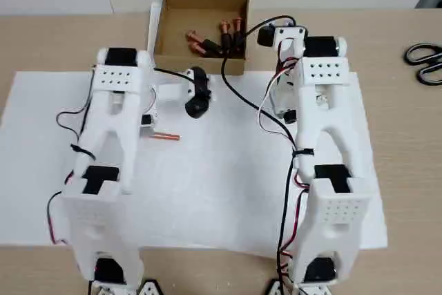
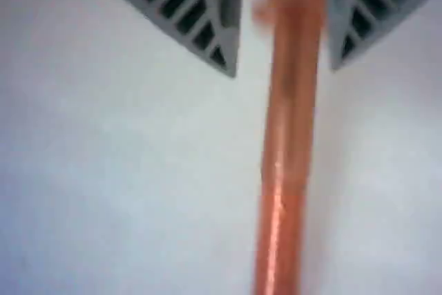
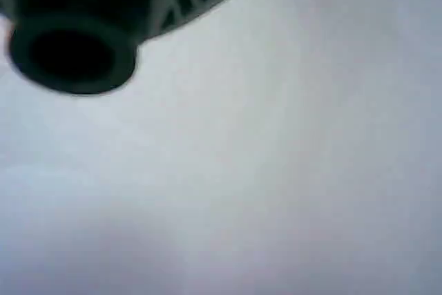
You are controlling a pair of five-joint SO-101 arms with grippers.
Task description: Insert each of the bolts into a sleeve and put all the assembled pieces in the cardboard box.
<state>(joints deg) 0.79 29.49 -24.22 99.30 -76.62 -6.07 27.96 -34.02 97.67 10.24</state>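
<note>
White sheet [image 1: 207, 191] on wooden table [image 1: 41, 32], cardboard box [image 1: 166, 25] at 12 o'clock; left gripper [image 2: 280, 56] wide astride a bolt [image 2: 286, 170], right gripper [image 3: 117, 5] clamping a black sleeve [image 3: 69, 56].

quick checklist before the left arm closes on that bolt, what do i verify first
1. Bolt lies flat on the white sheet: ok.
2. Left gripper jaws are open, one on each side of the bolt: ok.
3. Bolt centred between the jaws: not ok, it sits close against one jaw.
4. Sleeve shows its open end in the right wrist view; whether it is gripped: cannot tell.
5. Box has room beside the assembled pieces: ok.
6. Black cable drapes over the box's near corner: not ok, it may snag.
</note>
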